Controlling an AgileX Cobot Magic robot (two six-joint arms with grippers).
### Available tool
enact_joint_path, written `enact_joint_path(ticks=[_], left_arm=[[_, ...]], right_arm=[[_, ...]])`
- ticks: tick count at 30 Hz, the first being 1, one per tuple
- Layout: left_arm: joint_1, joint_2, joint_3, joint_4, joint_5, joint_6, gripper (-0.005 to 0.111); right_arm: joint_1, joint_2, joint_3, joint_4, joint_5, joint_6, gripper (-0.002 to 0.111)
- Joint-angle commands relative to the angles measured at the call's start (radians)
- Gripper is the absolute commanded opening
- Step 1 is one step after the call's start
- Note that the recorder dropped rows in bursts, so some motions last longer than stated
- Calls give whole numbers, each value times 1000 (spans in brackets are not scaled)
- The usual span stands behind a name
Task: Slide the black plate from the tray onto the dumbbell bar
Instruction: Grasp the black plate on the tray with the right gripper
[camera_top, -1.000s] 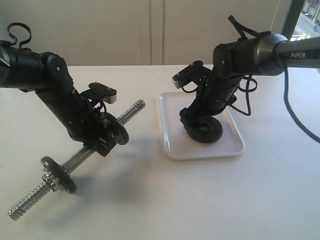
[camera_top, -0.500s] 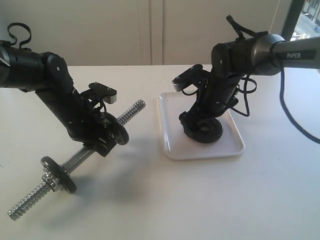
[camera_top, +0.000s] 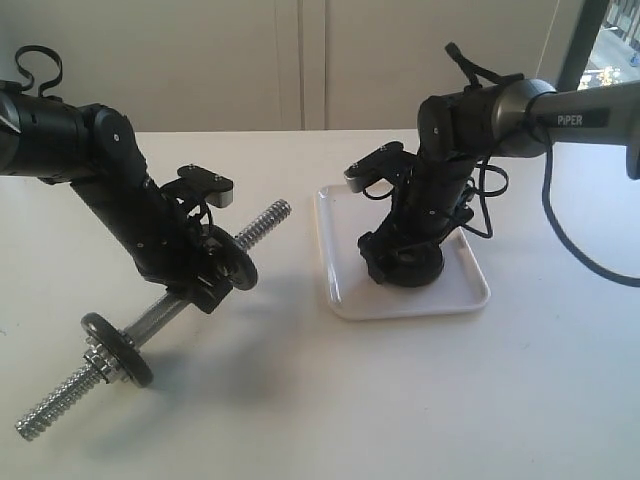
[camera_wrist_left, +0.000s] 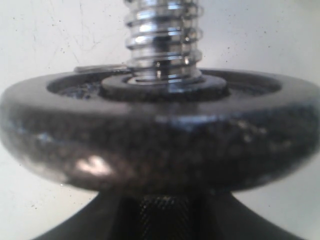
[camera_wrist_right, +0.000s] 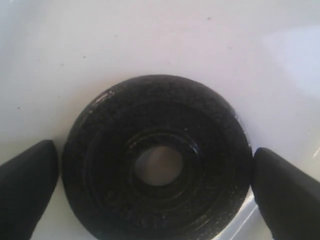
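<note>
The black plate (camera_top: 412, 270) (camera_wrist_right: 210, 135) lies flat in the white tray (camera_top: 345, 298) (camera_wrist_right: 150, 40). My right gripper (camera_top: 400, 260) (camera_wrist_right: 156, 172) is down over it and open, with one finger (camera_wrist_right: 30, 180) on each side of the rim; the other finger (camera_wrist_right: 285, 190) sits right at the plate's edge. My left gripper (camera_top: 205, 282) (camera_wrist_left: 165, 217) is shut on the knurled middle of the dumbbell bar (camera_top: 262, 222) (camera_wrist_left: 162, 35) and holds it tilted. A like black disc (camera_top: 238, 262) (camera_wrist_left: 150, 135) sits on the bar just above the jaws.
A second black disc with a silver nut (camera_top: 118, 348) sits low on the bar, whose threaded lower end (camera_top: 40, 420) reaches the white table at front left. The tray's far rim (camera_top: 330, 190) faces the back wall. The right arm's cable (camera_top: 585, 260) loops over the table.
The right arm has lowered slightly over the tray, its gripper staying down around the plate. The left arm and the bar have not moved.
</note>
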Motion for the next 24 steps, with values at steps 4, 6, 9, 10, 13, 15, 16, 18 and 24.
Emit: enact_joint_path(ticks=[4, 6, 9, 10, 13, 15, 16, 18, 24], left_arm=[[-3, -53, -18, -44, -7, 3, 0], [-3, -53, -18, -44, -7, 3, 0], [-3, -53, -18, -44, -9, 3, 0], [-3, -53, -18, -44, -9, 3, 0], [-3, -53, -18, -44, -9, 3, 0], [-3, -53, -18, -44, -7, 3, 0], [-3, -53, -18, -44, -7, 3, 0], [-3, -53, -18, -44, -7, 3, 0], [-3, -53, -18, -46, -7, 3, 0]], right_arm=[[-2, 77, -13, -17, 107, -22, 96], [-2, 85, -15, -17, 136, -30, 96], [-2, 96, -15, -17, 169, -49, 96], [-2, 98, -13, -17, 174, -49, 96], [-2, 98, 0, -17, 172, -49, 96], [-2, 98, 0, -17, 172, -49, 96], [-2, 98, 0, -17, 172, -49, 96], [-2, 98, 0, -17, 162, -49, 96], [-2, 98, 0, -19, 95, -2, 96]])
